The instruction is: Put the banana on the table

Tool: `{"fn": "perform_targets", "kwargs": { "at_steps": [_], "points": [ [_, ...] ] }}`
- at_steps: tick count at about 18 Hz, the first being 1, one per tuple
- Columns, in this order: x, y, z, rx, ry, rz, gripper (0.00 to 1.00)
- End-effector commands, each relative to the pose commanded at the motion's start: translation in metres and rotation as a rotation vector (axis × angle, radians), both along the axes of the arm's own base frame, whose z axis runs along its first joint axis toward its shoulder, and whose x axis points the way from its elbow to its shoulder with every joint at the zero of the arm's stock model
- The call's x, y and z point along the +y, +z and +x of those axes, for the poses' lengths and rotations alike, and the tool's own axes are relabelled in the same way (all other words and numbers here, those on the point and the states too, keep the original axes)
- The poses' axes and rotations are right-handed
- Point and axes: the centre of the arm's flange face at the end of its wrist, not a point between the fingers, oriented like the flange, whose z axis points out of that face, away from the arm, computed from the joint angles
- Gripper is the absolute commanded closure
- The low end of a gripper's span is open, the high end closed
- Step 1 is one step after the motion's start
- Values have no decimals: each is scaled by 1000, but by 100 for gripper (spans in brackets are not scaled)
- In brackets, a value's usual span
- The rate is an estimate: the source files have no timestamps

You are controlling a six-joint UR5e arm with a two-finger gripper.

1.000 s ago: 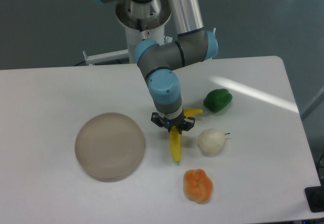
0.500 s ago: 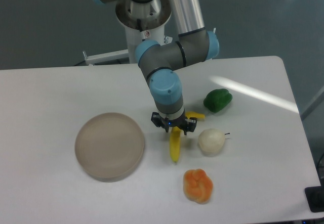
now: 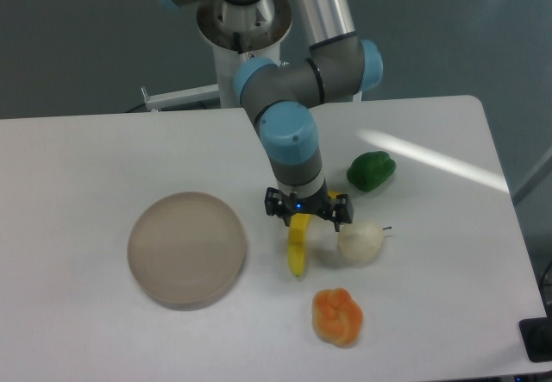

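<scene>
The arm reaches down over the table, claw [image 3: 307, 212] pointing straight down.

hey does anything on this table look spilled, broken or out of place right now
Nothing stands out. The banana lies flat on the table under the gripper, beside the empty plate. The pepper, pear-like fruit and orange fruit look intact.
</scene>
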Motion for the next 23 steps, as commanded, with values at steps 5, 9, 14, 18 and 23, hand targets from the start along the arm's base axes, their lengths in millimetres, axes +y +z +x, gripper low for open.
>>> {"fn": "perform_targets", "kwargs": {
  "at_steps": [5, 9, 14, 18, 23],
  "points": [
    [-6, 34, -58, 93, -101, -26, 0],
    [-31, 57, -117, 135, -216, -55, 0],
    [-79, 67, -194, 135, -371, -62, 0],
    [-105, 65, -225, 137, -520, -92, 0],
    [-105, 65, -234, 143, -537, -96, 0]
  ]
}}
